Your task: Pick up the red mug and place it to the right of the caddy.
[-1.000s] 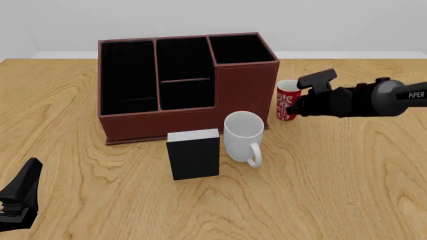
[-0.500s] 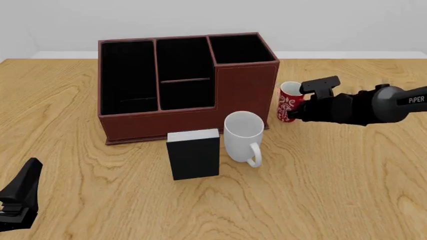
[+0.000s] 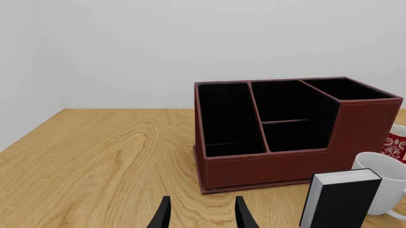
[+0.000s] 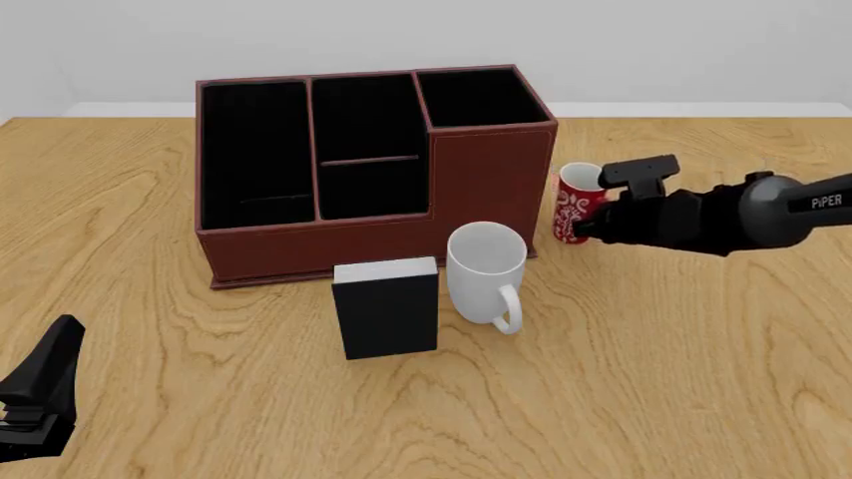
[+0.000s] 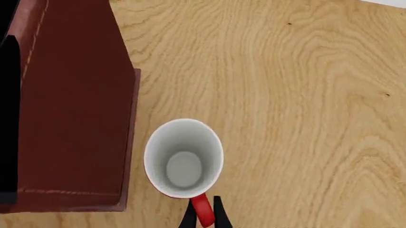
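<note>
at centre right of the front view, the right gripper [image 5: 203, 214] pinches the red mug [image 4: 576, 203] by its handle [image 5: 201, 212] beside the caddy [image 4: 486, 190]; it looks best lowered level before letting go, while the left gripper [image 3: 201, 214] idles, fingers apart.

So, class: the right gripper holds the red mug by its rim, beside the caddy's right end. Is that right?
Not quite. The right gripper has its fingers on either side of the red mug's handle, not its rim, as the right wrist view shows. The rest stands: the mug is upright on the table just off the caddy's right end.
</note>
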### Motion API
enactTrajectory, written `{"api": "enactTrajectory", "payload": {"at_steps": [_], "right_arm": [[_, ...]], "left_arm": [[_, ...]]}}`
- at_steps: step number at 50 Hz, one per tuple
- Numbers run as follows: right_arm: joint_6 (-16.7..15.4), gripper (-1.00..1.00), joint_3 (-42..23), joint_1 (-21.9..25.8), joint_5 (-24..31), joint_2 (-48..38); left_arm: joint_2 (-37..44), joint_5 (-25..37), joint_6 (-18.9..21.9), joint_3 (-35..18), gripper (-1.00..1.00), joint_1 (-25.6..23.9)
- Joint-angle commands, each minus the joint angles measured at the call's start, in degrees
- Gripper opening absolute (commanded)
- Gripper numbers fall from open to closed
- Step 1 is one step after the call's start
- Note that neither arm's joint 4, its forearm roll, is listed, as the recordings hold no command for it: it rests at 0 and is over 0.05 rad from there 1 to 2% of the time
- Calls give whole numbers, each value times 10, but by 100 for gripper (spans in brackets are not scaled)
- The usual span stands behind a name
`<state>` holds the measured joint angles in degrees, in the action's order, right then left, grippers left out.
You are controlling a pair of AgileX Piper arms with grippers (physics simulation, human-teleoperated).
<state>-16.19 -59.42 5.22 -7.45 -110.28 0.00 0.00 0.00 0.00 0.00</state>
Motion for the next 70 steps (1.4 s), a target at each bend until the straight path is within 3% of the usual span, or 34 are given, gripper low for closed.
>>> {"api": "enactTrajectory", "payload": {"at_steps": [1, 32, 48, 55, 61, 64, 70], "right_arm": [[44, 100, 42, 17, 12, -27], [63, 100, 65, 15, 7, -4], [93, 100, 246, 21, -54, 138], [110, 100, 357, 28, -51, 284], [145, 100, 440, 34, 1, 454], [157, 100, 471, 33, 51, 556], [178, 100, 496, 34, 218, 800]], "left_arm": [[0, 0, 0, 0, 100, 0], [0, 0, 0, 0, 100, 0], [0, 0, 0, 0, 100, 0], [0, 0, 0, 0, 100, 0], [0, 0, 0, 0, 100, 0], [0, 0, 0, 0, 100, 0], [0, 0, 0, 0, 100, 0]]}}
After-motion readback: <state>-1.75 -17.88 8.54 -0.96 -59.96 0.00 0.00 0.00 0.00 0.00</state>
